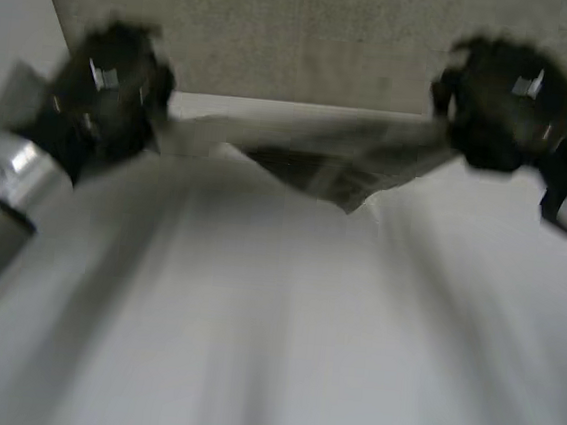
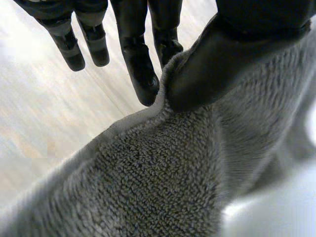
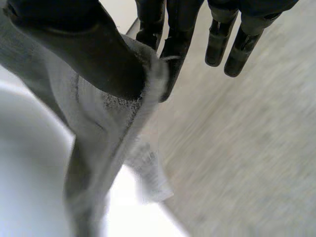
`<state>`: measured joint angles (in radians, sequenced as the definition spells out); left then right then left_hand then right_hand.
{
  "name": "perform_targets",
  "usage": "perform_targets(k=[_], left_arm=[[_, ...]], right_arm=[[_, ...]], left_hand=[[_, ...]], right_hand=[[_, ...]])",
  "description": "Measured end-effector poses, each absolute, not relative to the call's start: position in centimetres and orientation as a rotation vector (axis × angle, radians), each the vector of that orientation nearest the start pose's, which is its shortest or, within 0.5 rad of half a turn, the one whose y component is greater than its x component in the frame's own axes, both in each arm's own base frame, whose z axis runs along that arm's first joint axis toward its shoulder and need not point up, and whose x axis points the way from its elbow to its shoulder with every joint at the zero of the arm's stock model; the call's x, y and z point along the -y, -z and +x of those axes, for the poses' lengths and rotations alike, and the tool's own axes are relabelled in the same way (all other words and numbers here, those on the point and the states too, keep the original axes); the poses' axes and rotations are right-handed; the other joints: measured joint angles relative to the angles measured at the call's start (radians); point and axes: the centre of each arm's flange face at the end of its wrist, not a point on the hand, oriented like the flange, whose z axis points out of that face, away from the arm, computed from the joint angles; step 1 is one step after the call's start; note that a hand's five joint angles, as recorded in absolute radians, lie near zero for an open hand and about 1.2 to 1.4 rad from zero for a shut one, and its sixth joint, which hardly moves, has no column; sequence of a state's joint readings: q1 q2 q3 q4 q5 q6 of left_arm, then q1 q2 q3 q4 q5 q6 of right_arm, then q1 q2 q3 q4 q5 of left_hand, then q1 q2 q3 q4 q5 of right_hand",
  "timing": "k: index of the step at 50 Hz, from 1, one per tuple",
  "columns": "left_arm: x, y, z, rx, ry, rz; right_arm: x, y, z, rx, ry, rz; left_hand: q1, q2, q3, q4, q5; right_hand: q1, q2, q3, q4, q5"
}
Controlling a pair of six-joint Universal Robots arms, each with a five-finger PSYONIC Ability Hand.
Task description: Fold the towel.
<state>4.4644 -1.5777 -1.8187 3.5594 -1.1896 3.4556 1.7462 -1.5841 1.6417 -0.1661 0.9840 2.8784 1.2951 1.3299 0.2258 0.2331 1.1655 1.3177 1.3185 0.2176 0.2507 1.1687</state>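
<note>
Towel: grey terry, one piece, upper centre of the head view. Strung between the two hands, sagging to a point in the middle, lifted off the table.

Left hand: upper left of the head view, raised. In its wrist view the thumb presses the towel's edge against one finger; the other fingers are straight and free. Clamped on the towel at one end of the edge.

Right hand: upper right of the head view, raised. The same pinch, thumb on cloth, at the other end of the edge. A grey flap of the towel hangs just below the grip.

Progress, by estimate: early. Done: one edge taken at both ends and the towel lifted and spread. No finished fold can be made out. Left: lay the cloth down, bring the held edge over to the opposite one, release, then square it up, and possibly fold again.
</note>
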Motion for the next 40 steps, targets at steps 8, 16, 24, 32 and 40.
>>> perform_targets(k=[8, 16, 24, 32, 40], left_arm=[[24.6, -18.9, -23.1, -2.147, 2.217, 1.205], [25.1, -15.6, -23.4, -2.237, 2.105, 1.243], [25.5, -14.6, -23.2, -2.267, 2.06, 1.199], [25.5, -14.4, -22.7, -2.274, 2.013, 1.117], [25.7, -14.3, -22.2, -2.258, 1.995, 1.05]], right_arm=[[24.1, -23.9, 21.8, -1.849, 1.899, -1.117], [24.8, -21.9, 20.3, -1.949, 1.863, -1.075], [25.0, -21.7, 20.0, -1.966, 1.856, -1.055], [25.2, -21.6, 19.6, -1.989, 1.853, -1.038], [26.1, -22.2, 18.2, -2.026, 1.892, -0.989]], left_hand=[[0.0, 0.003, 0.0, 0.0, 0.0], [0.0, 0.003, 0.0, 0.0, 0.0], [-0.541, -0.565, 0.0, 0.0, -0.584], [-0.601, -0.634, 0.0, 0.0, -0.674], [-0.601, -0.636, 0.0, 0.0, -0.678]], right_hand=[[0.0, 0.0, 0.0, 0.0, 0.0], [0.0, 0.0, 0.0, 0.0, 0.0], [0.0, 0.0, 0.0, 0.0, 0.0], [0.0, 0.0, 0.0, 0.0, 0.0], [0.0, 0.0, 0.0, 0.0, 0.0]])
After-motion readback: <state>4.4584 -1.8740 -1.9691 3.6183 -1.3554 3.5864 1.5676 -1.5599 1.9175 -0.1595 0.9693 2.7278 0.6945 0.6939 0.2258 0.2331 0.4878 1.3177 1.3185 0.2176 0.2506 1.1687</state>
